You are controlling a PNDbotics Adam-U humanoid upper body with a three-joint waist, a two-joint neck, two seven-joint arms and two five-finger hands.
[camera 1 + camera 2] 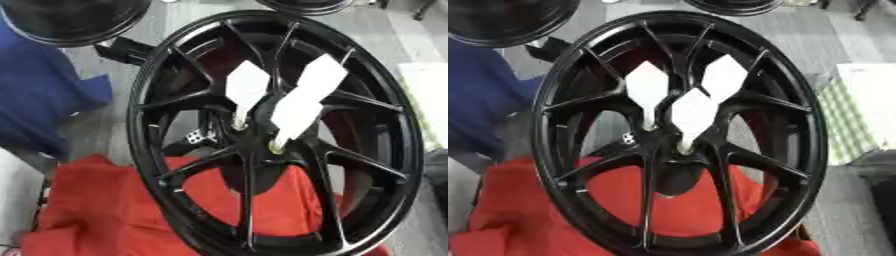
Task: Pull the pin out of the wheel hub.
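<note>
A large black wheel hub (pixel 814 131) stands tilted in the middle of the view, its spokes meeting at a dark centre (pixel 671 150). Three white, diamond-shaped pins stick up out of that centre: one on the left (pixel 647 87), one on the upper right (pixel 724 77) and one in front (pixel 692 112). Their thin stems run down to the centre holes. Neither of my hands shows in either view.
A red cloth (pixel 527 210) lies under the wheel's lower half. On the left is a blue cloth (pixel 44 95). Two more black wheels sit at the top left (pixel 70 20) and top middle (pixel 732 6). A white and green checked block (pixel 859 110) stands at the right.
</note>
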